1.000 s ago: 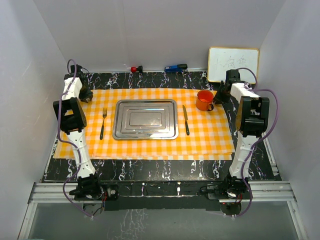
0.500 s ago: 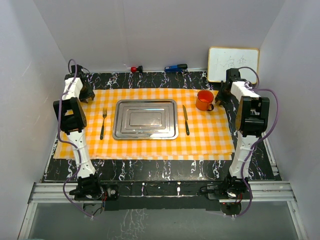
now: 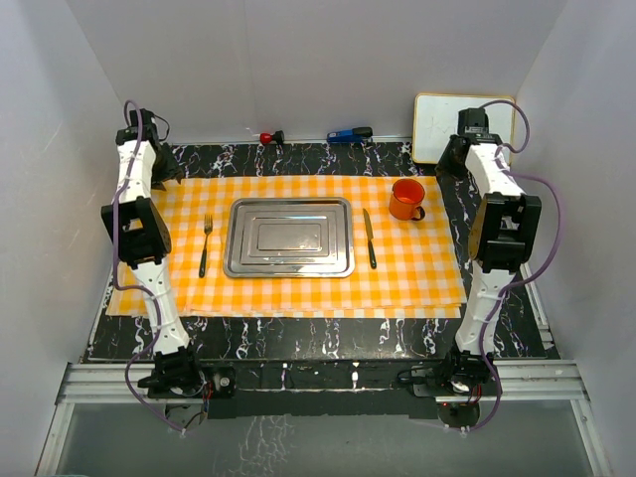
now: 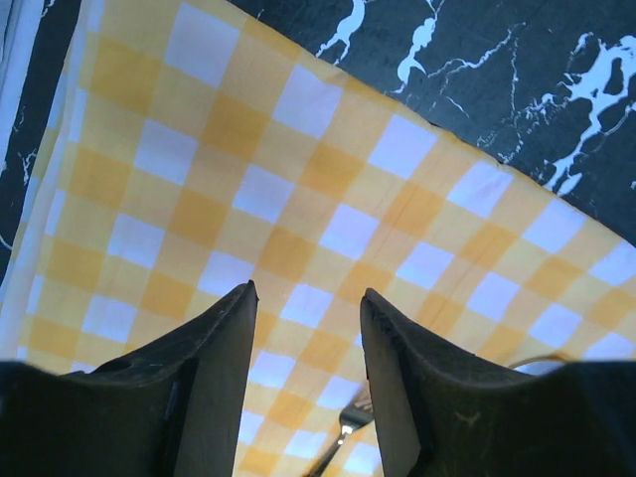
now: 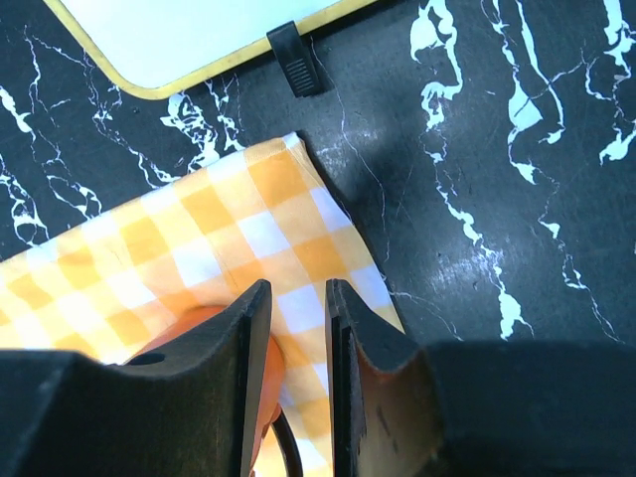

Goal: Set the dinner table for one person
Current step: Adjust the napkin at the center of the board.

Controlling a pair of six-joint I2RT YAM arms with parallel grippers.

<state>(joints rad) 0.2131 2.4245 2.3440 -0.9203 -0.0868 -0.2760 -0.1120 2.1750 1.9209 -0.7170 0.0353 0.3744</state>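
Observation:
An orange-and-white checked cloth [image 3: 417,273] lies flat on the dinner table [image 3: 328,338], a black top with white veins. On the cloth sit a steel tray [image 3: 289,237], a fork [image 3: 205,243] to its left, a knife [image 3: 370,238] to its right and an orange mug [image 3: 405,199]. My left gripper [image 3: 159,169] hovers over the cloth's far left corner; it [image 4: 306,298] is open and empty, with the fork tip [image 4: 343,432] below. My right gripper [image 3: 449,159] hangs over the far right corner; it [image 5: 298,288] is open by a narrow gap, with the mug [image 5: 189,323] under its left finger.
A small whiteboard [image 3: 464,127] leans at the back right, close behind my right gripper, and shows in the right wrist view as the whiteboard [image 5: 199,30]. A red-capped item [image 3: 268,137] and a blue marker [image 3: 348,133] lie along the back wall. White walls enclose three sides.
Both grippers have opened wider and risen away from the cloth's far corners toward the back wall. The cloth and the tableware have not moved.

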